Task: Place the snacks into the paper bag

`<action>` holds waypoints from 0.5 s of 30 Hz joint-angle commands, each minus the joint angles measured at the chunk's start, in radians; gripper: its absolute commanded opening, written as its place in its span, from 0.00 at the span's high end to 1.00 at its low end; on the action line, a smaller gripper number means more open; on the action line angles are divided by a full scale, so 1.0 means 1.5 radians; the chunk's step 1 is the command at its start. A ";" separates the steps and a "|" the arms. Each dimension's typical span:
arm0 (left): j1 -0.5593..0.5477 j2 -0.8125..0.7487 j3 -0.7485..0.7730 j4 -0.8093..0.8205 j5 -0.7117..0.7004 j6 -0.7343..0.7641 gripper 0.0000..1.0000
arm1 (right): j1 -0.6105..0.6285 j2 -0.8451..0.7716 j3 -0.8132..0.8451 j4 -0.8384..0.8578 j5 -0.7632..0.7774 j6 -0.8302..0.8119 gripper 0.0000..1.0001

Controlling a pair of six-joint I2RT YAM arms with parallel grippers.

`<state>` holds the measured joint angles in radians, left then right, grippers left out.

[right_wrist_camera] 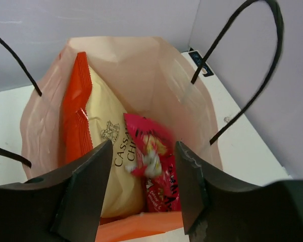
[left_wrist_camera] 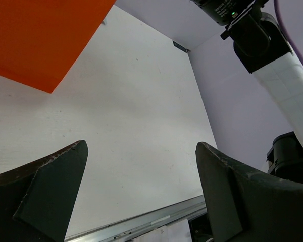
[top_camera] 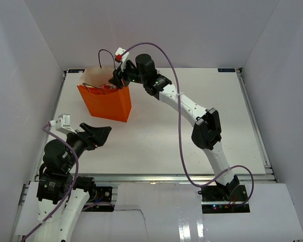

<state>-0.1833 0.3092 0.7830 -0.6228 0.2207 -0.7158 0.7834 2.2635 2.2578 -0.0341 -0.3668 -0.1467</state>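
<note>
The orange paper bag [top_camera: 108, 103] stands upright at the back left of the table, its pale inside [right_wrist_camera: 156, 75] facing the right wrist camera. Snacks lie in it: a large cream and red-orange chip bag [right_wrist_camera: 98, 116] against the left wall, a red packet [right_wrist_camera: 164, 189] lower down, and a blurred red packet [right_wrist_camera: 149, 146] loose in the air above it. My right gripper [top_camera: 116, 78] hangs over the bag's mouth, and its jaws [right_wrist_camera: 144, 145] stand apart, touching no packet. My left gripper [top_camera: 105, 132] hovers wide open and empty [left_wrist_camera: 141, 145] over the table in front of the bag [left_wrist_camera: 40, 35].
Thin black loop handles [right_wrist_camera: 252, 75] rise from the bag's rim on both sides of my right gripper. White walls close in the table at the back and sides. The right arm [left_wrist_camera: 278, 65] reaches across the table's middle. A metal rail [top_camera: 156, 177] runs along the near edge.
</note>
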 commanded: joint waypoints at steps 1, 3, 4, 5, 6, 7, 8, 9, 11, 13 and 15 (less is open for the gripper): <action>0.003 0.028 0.009 -0.012 0.010 -0.005 0.02 | 0.001 -0.042 0.035 0.076 0.025 0.005 0.41; 0.003 0.044 0.011 -0.006 0.029 -0.003 0.02 | -0.004 -0.062 0.034 0.074 0.020 0.006 0.39; 0.002 0.068 0.011 0.006 0.038 -0.002 0.02 | -0.007 -0.078 0.032 0.073 0.012 0.011 0.38; 0.003 0.080 0.011 0.013 0.060 -0.001 0.02 | -0.017 -0.087 0.028 0.068 0.009 0.016 0.37; 0.002 0.096 0.010 0.029 0.072 -0.001 0.02 | -0.023 -0.098 0.016 0.063 0.006 0.029 0.37; 0.003 0.134 0.012 0.040 0.084 -0.001 0.02 | -0.030 -0.121 0.004 0.057 0.000 0.035 0.37; 0.003 0.157 0.012 0.051 0.097 0.001 0.02 | -0.039 -0.135 -0.013 0.050 -0.005 0.039 0.36; 0.003 0.179 0.021 0.061 0.127 0.002 0.02 | -0.059 -0.151 -0.033 0.036 -0.011 0.042 0.34; 0.001 0.255 0.034 0.089 0.152 0.004 0.02 | -0.095 -0.202 -0.120 0.024 -0.041 0.034 0.27; -0.016 0.302 0.062 0.122 0.172 0.003 0.02 | -0.125 -0.253 -0.215 -0.017 -0.073 0.024 0.20; -0.090 0.377 0.089 0.139 0.119 0.012 0.02 | -0.182 -0.289 -0.284 -0.033 -0.102 0.018 0.11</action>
<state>-0.2222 0.7963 0.8478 -0.5064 0.3923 -0.7174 0.6044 1.8965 1.9400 -0.0330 -0.4438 -0.1112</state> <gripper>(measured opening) 0.979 0.868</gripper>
